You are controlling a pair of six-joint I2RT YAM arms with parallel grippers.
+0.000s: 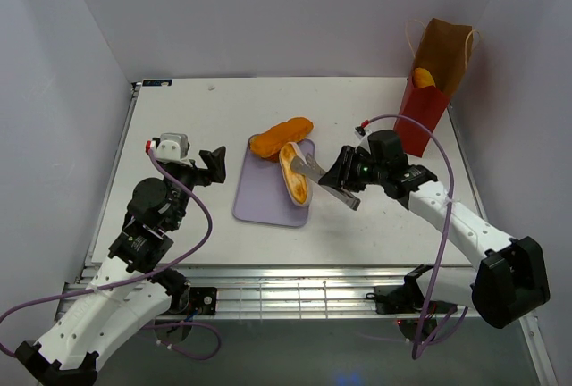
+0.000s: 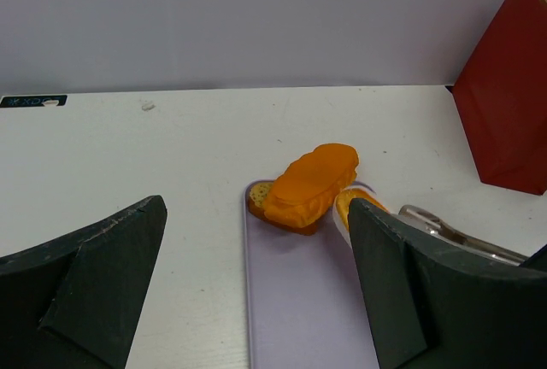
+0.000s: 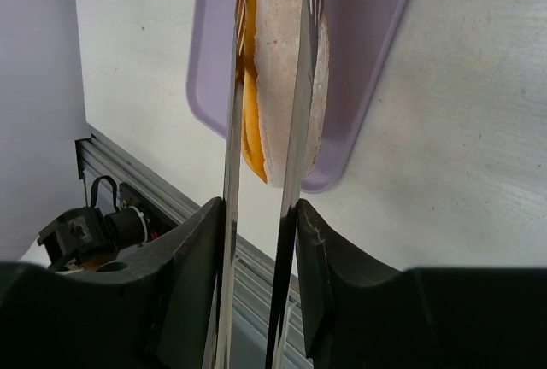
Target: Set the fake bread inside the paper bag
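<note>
1. Top external view: the right hand [image 1: 342, 174] is clamped on a pair of metal tongs [image 1: 315, 170]. The tongs reach over the purple tray [image 1: 264, 203] to the split bun [image 1: 295, 176].
2. Right wrist view shows it best. The two blades sit either side of the bun, which lies on the tray. Can't tell if they're really pinching it or just straddling it.
3. The long loaf [image 1: 282, 136] lies at the tray's far end, partly over the edge, right beside the bun. The paper bag [image 1: 436, 73] stands upright at the far right corner of the counter [image 1: 179, 109], well apart from the tray. Something orange shows at its mouth.
4. The left hand [image 1: 213, 167] is wide open, holding nothing, just left of the tray.
5. What could go wrong, my guess:
   - The blades look thin and slick, so the bun could twist or slip out on the lift.
   - The bag is tall and narrow with nothing bracing it, so a bump from the tongs could tip it.
   - Lifting the bun might also nudge the loaf.
</note>
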